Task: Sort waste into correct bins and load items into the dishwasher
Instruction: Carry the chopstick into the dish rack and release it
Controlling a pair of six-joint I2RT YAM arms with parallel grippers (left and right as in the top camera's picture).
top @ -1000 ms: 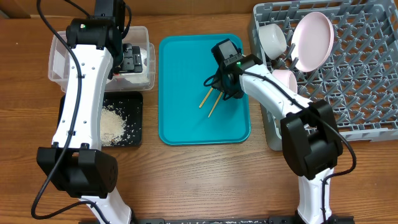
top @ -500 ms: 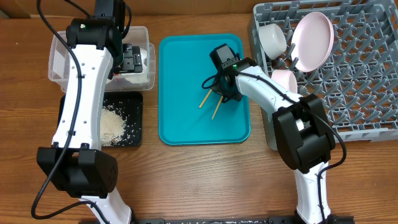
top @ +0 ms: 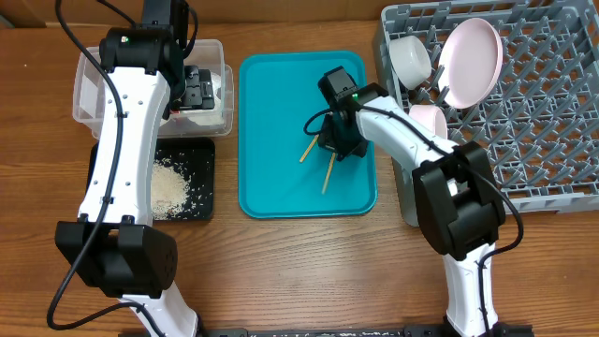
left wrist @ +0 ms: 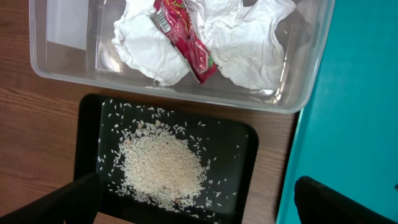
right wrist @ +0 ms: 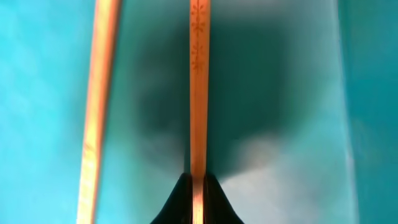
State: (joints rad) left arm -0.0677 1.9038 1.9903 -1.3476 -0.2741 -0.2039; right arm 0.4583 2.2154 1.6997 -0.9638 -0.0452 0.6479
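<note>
My right gripper [top: 335, 148] is low over the teal tray [top: 271, 187] and shut on one wooden chopstick [right wrist: 198, 93], whose free end points toward the tray's front [top: 328, 178]. The second chopstick [top: 308, 151] lies loose beside it, also in the right wrist view [right wrist: 96, 106]. My left gripper [top: 198, 89] hangs open over the clear tub [top: 89, 89], which holds crumpled napkins [left wrist: 249, 43] and a red wrapper [left wrist: 186, 40]. Rice [left wrist: 163, 167] lies in the black tray [left wrist: 93, 124]. The pink plate [top: 471, 61], a white cup [top: 409, 58] and a bowl [top: 430, 120] stand in the grey rack [top: 533, 122].
The rack fills the right side, close to the teal tray's right edge. The tub and the black tray [top: 201, 150] sit just left of the teal tray. Bare wooden table [top: 299, 271] runs along the front.
My right gripper has closed on one chopstick and turned it, so its free end now points more toward the tray's front. The other chopstick and my left arm have not moved.
</note>
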